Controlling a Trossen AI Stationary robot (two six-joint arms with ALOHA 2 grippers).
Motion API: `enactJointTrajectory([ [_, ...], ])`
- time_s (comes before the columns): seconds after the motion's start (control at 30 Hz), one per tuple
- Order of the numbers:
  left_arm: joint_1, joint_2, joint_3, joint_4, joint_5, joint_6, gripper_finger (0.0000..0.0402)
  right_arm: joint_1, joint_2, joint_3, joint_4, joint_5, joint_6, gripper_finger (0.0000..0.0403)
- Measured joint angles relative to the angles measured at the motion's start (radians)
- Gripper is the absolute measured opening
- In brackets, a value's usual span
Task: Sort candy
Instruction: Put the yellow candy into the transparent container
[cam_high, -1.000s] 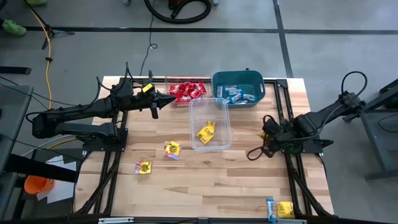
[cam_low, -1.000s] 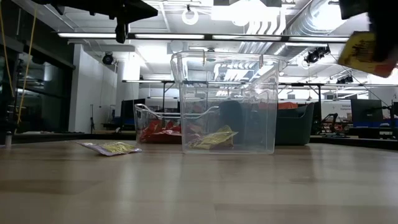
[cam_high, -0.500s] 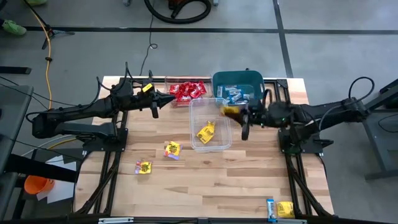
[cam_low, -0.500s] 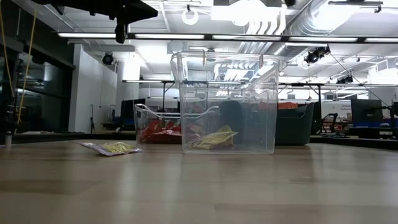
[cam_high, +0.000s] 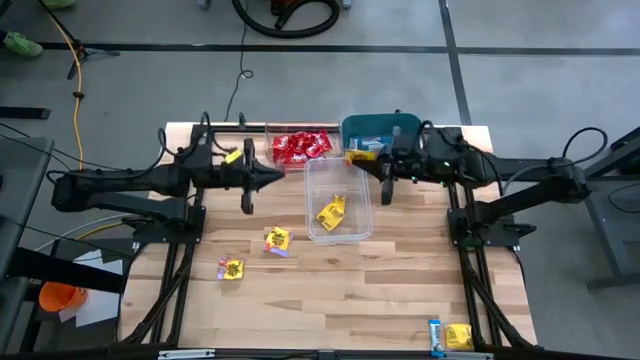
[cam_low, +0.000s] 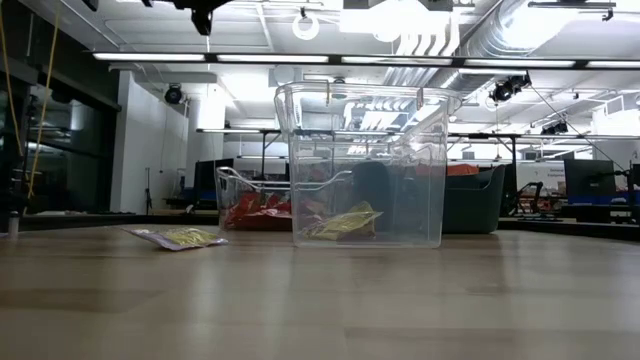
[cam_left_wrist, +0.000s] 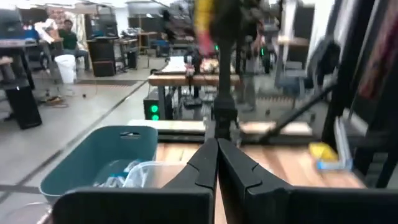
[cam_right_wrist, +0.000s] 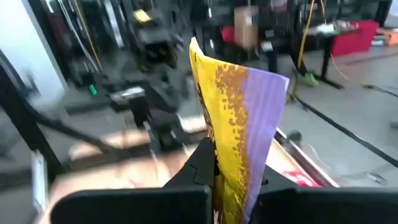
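My right gripper (cam_high: 362, 160) is shut on a yellow and purple candy packet (cam_right_wrist: 239, 118). It hovers over the far rim of the middle clear tub (cam_high: 337, 200), beside the teal bin (cam_high: 383, 128). One yellow packet (cam_high: 332, 212) lies flat in that tub. Red packets (cam_high: 301, 146) fill a second clear tub, and light blue packets (cam_high: 372, 146) lie in the teal bin. My left gripper (cam_high: 279, 177) is shut and empty. It floats level above the table, left of the middle tub. Loose yellow packets (cam_high: 277, 240) (cam_high: 231, 268) lie flat on the wood. My right gripper pinches the yellow and purple packet by its lower edge (cam_right_wrist: 225, 167) between the two fingers. The fingers reach in roughly level from the table's right side. The packet is lifted clear and stands out beyond the fingertips.
Another yellow packet (cam_high: 459, 336) and a light blue one (cam_high: 435, 336) lie at the table's near right corner. The wood between the tub and the near edge is bare apart from the loose packets. In the low view the middle tub (cam_low: 365, 165) stands in front of the teal bin (cam_low: 470, 200).
My right gripper has carried the yellow packet from the table's right side up, toward the left and far edges, to the middle tub's far rim. It has turned to point left. My left gripper has shifted slightly toward the near edge and risen. Both have stayed shut.
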Motion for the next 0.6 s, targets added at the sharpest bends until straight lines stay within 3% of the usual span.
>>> enactJointTrajectory([
  [0.17, -0.041, 0.0, 0.0, -0.017, -0.105, 0.032, 0.0, -0.046, 0.125, 0.23, -0.331, -0.032, -0.075, 0.0005],
  [0.37, -0.04, 0.0, 0.0, -0.018, -0.124, 0.012, 0.0, -0.1, 0.302, 0.458, -0.664, -0.083, -0.091, 0.0005],
  [0.6, -0.04, 0.0, 0.0, -0.019, -0.136, -0.033, 0.0, -0.129, 0.484, 0.463, -0.782, -0.112, -0.082, 0.0005],
])
